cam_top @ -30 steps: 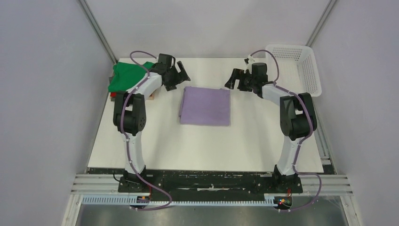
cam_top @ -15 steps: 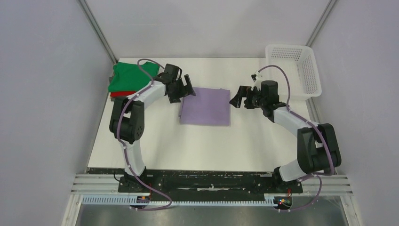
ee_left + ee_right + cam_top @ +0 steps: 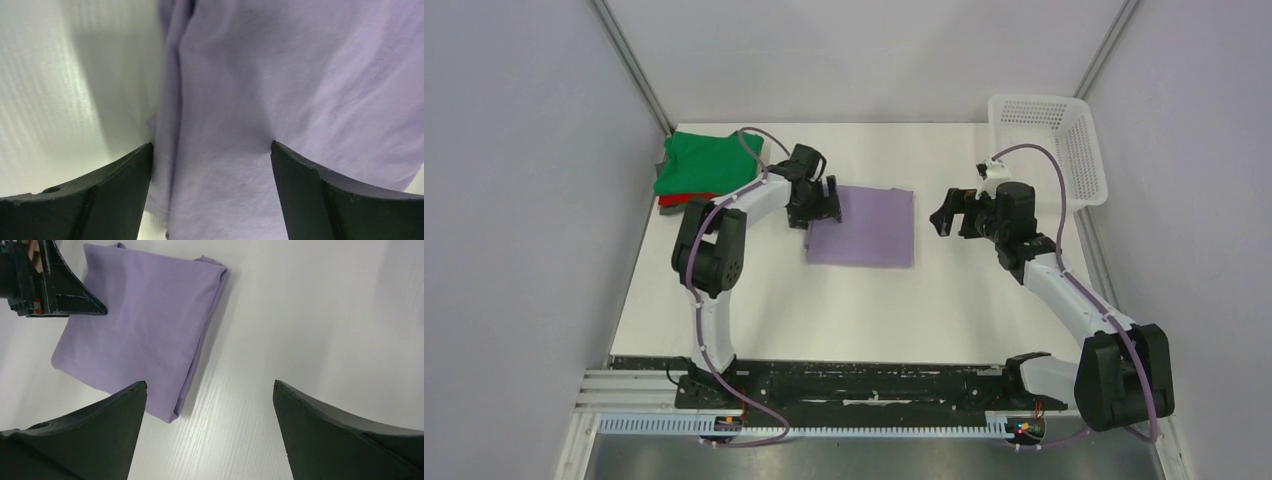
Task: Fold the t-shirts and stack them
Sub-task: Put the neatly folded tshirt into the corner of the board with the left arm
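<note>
The lilac t-shirt (image 3: 864,228) sits folded mid-surface (image 3: 754,290), and the green shirt (image 3: 704,160) is stacked on a red one (image 3: 679,201) at far left. The left end effector (image 3: 210,150) is spread wide, straddling the lilac's left edge. The right end effector (image 3: 210,385) is spread too, hovering just off its right edge. It's thin, floppy cloth, so I'd pinch every layer at the edges or it'll probably unfold.

A: Where is the folded t-shirt (image 3: 864,228) lying?
B: Midway on the tabletop (image 3: 854,310); the left tool (image 3: 211,145) is sitting over its left edge, the right tool (image 3: 210,382) hanging apart on its right.
A: And the rest?
B: The stacked t-shirts (image 3: 699,165) are lying far left, the basket (image 3: 1079,150) far right.
</note>
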Controlling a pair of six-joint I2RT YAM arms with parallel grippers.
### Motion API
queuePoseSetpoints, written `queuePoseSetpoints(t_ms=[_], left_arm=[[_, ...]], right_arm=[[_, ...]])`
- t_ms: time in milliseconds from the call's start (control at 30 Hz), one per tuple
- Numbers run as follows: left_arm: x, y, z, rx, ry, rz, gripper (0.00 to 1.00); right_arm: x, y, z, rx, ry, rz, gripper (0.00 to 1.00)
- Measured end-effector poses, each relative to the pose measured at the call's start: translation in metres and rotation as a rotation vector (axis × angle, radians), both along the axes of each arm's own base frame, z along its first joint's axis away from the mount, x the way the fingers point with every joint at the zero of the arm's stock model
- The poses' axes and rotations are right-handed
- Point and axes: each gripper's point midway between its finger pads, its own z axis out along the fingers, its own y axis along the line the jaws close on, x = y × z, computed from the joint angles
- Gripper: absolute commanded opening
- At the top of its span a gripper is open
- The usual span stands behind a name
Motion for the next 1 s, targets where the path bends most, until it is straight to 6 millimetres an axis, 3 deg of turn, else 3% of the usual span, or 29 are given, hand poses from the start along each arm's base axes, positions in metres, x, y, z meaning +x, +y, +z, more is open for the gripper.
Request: queuePoseSetpoints(t_ms=[267, 367, 567, 700, 1000], left_arm=[[0.005, -0.018, -0.008, 0.067, -0.007, -0.044, 0.4], [0.007, -0.019, -0.01, 0.091, -0.007, -0.041, 0.03], [0.019, -0.016, -0.007, 0.21, -0.02, -0.031, 0.02], [0.031, 0.007, 0.001, 0.372, -0.077, -0.034, 0.02], [0.084, 0.076, 0.068, 0.73, -0.264, -0.119, 0.02]], right_arm=[[-0.012, -0.019, -0.003, -0.073, 0.003, -0.061, 0.98], [-0.013, -0.024, -0.003, -0.094, 0.001, -0.078, 0.98], [-0.014, -0.033, -0.007, -0.138, 0.008, -0.102, 0.98], [-0.013, -0.042, -0.006, -0.168, 0.003, -0.132, 0.98], [-0.014, -0.046, -0.003, -0.194, -0.015, -0.136, 0.98]])
